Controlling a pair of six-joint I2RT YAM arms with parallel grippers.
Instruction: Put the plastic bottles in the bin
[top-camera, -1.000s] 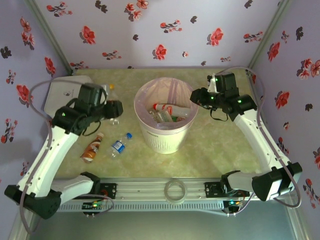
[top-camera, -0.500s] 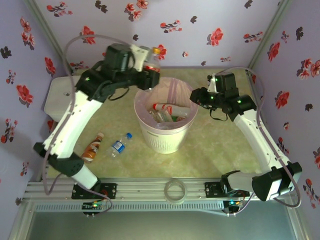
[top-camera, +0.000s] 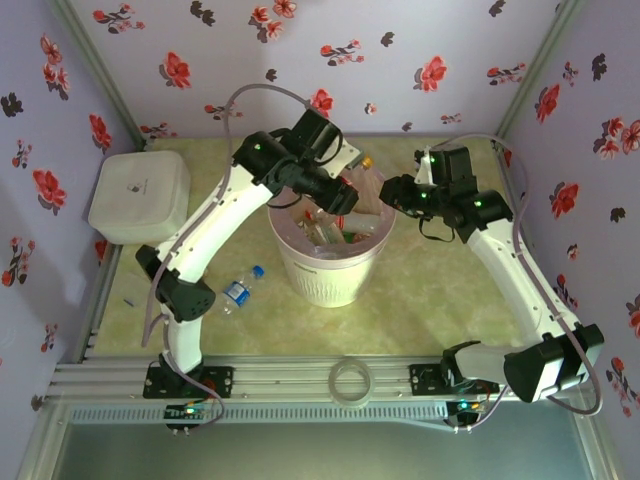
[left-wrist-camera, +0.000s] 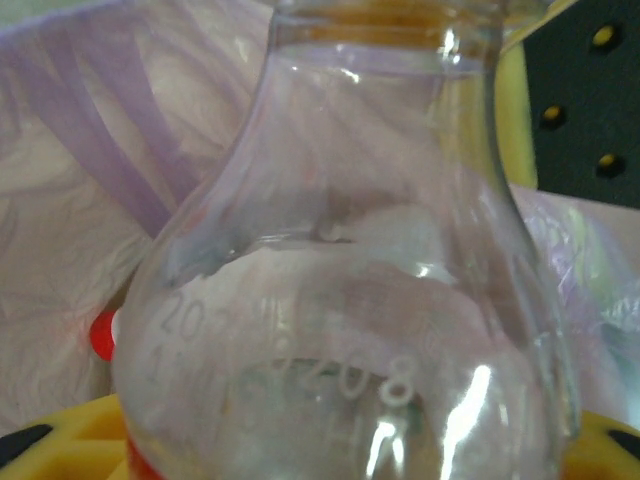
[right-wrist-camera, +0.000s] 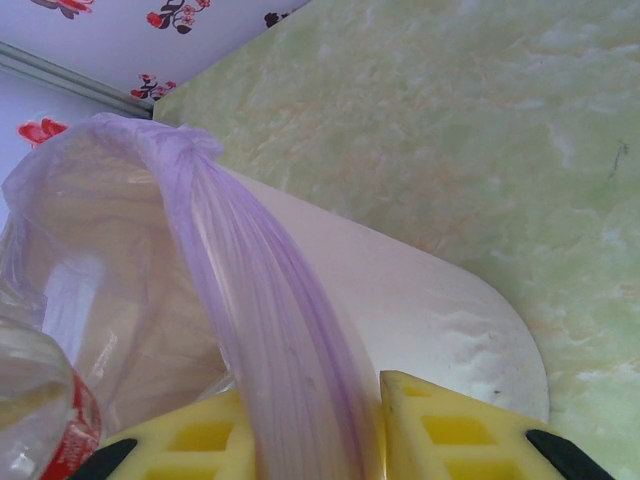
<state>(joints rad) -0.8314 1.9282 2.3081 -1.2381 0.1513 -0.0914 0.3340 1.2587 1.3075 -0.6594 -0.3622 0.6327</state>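
Clear plastic bottle (left-wrist-camera: 340, 300), its printed code partly legible as "208", is hanging over the bin (top-camera: 330, 275), clamped in the left gripper (top-camera: 350, 197); the right gripper (right-wrist-camera: 315, 425) is pinching the bag liner (right-wrist-camera: 270, 320).

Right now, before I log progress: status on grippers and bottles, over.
Left gripper shut on clear bottle, over bin. Right gripper shut on bag liner at rim. Blue-capped bottle on table. Nothing between held bottle and bin.

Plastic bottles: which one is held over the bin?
The clear orange-capped bottle, gripped by the left gripper above the bin; others lie inside the bin, and the blue-capped and brown bottles lie on the table.
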